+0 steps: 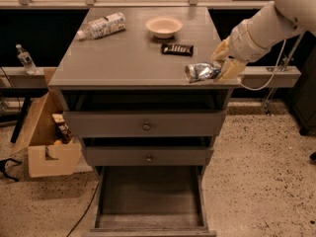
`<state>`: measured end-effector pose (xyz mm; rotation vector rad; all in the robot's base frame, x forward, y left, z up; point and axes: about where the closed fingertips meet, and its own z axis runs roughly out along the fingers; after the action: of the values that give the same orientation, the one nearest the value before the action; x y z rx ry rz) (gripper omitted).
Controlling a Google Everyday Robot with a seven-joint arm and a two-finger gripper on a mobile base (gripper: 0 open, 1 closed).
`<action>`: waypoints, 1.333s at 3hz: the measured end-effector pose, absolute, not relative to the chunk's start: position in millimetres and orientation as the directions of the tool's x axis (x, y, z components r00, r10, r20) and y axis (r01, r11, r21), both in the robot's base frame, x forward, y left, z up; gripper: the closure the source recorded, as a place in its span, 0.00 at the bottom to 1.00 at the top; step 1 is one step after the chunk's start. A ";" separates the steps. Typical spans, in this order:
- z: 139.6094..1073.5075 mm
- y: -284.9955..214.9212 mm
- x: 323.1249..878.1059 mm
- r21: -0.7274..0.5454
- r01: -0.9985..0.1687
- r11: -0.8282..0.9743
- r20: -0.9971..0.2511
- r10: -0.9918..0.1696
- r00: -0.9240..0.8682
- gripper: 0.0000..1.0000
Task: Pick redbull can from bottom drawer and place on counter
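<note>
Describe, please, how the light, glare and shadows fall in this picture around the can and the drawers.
Camera view: light from above leaves a soft sheen on the counter and a bright glint on the redbull can, which the gripper holds, shut on it, at the counter's front right corner. Deep shadow sits under the counter's edge and at the back of the open bottom drawer.

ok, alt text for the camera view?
The gripper holds the redbull can sideways at the counter's front right corner. Behind it lie a black candy bar, a bowl and a water bottle; the bottom drawer is pulled open.
</note>
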<state>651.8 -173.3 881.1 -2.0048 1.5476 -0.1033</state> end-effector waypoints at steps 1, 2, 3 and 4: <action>904.4 -162.3 663.1 -0.522 -0.846 -0.105 -0.322 -0.895 0.309 1.00; 939.9 -128.8 676.7 -0.526 -0.848 -0.066 -0.389 -0.868 0.308 1.00; 950.9 -88.2 696.4 -0.490 -0.870 -0.055 -0.427 -0.855 0.294 1.00; 941.9 -49.0 717.4 -0.457 -0.887 -0.069 -0.442 -0.848 0.294 1.00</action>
<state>717.4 -49.0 941.9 -1.9046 1.5471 0.0756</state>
